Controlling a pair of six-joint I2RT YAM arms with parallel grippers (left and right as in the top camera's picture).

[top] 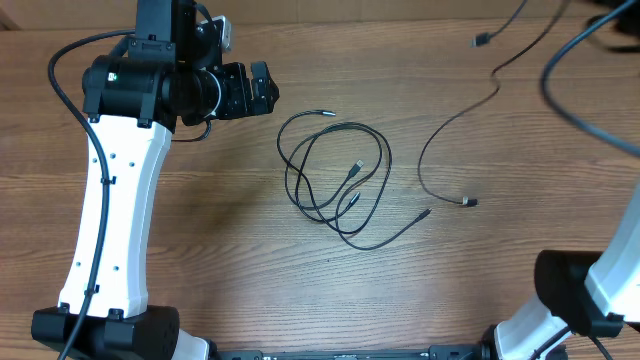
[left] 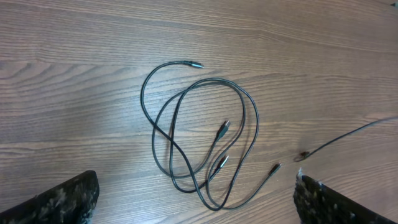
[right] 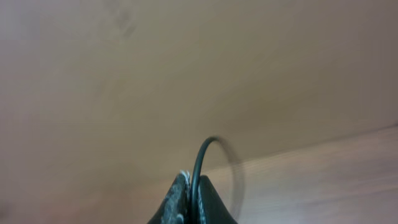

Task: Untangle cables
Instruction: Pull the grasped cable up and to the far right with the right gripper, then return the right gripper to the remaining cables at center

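Observation:
A bunch of thin black cables [top: 335, 185] lies in overlapping loops at mid-table, several small plug ends poking out. The left wrist view shows the same cables [left: 205, 134] straight ahead. My left gripper [top: 270, 90] hangs up and left of the bunch, open, its fingers [left: 62, 199] far apart with nothing between them. One separate cable [top: 440, 135] curves from a plug at right toward the top right edge. My right gripper [right: 191, 182] is shut on a thin black cable [right: 202, 155] that arcs up from its tips; it is outside the overhead view.
The left arm [top: 115, 200] stretches along the left side of the wooden table [top: 230, 230]. The right arm's base [top: 575, 300] sits at the bottom right. A thick, blurred black cable [top: 585, 115] crosses the top right corner.

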